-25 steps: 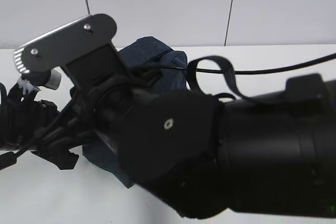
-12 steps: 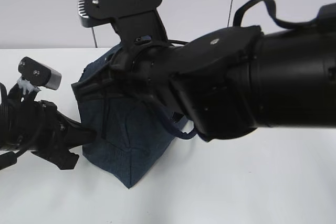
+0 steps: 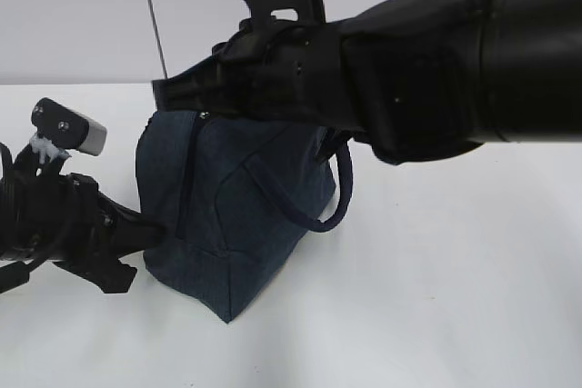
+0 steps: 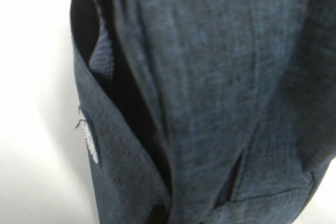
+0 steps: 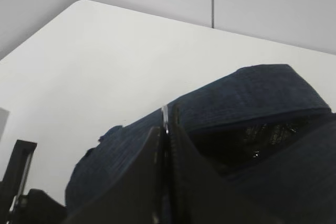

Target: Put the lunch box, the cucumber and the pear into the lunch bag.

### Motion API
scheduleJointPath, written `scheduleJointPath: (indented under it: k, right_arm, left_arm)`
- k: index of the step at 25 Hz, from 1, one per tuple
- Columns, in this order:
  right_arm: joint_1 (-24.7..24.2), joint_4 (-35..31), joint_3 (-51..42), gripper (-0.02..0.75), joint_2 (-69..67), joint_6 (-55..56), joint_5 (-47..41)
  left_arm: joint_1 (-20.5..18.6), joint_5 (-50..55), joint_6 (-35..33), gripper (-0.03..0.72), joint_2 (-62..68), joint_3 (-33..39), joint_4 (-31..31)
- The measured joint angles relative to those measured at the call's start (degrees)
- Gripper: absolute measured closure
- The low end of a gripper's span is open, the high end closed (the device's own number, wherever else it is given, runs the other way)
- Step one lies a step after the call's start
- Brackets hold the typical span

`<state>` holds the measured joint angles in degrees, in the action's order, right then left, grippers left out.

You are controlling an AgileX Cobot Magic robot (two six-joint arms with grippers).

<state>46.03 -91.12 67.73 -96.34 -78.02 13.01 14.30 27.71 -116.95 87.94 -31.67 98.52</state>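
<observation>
The bag point(image 3: 232, 215) stands on the white desk point(image 3: 436, 297), between the two arms. It is dark blue cloth.

The right end effector point(image 3: 173, 95) reaches in from the right, across the top of the bag. Its tip is at the bag's top left edge, and its two fingers are pressed together on that edge — they hold the zipper's pull tab. In the right wrist view the closed fingers point(image 5: 164, 145) meet in a thin line with the pull tab between them. Just to the right of them the bag's mouth point(image 5: 252, 137) gapes, dark inside, and something shiny shows a little in there, too dim to name. Below the right arm the loop handle point(image 3: 336, 197) hangs down the side of the bag.

The left end effector point(image 3: 155, 233) comes in low from the left and touches the bag's left side near the bottom. Its fingertips are hidden against the cloth. They are close together, but whether they pinch any cloth cannot be told. The left wrist view is filled with blue cloth and a dark fold point(image 4: 121, 103) — the bag is right against that camera.

The box, cucumber and pear cannot be seen in any view.
</observation>
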Motion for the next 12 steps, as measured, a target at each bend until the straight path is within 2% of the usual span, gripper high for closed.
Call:
scheduleJointPath:
  k: [12]
  right_arm:
    - [-12.0, -1.7, 0.1, 0.738, -0.3, 0.0, -4.8]
  left_arm:
    - [0.0, -0.3, 0.0, 0.68, 0.0, 0.6, 0.0]
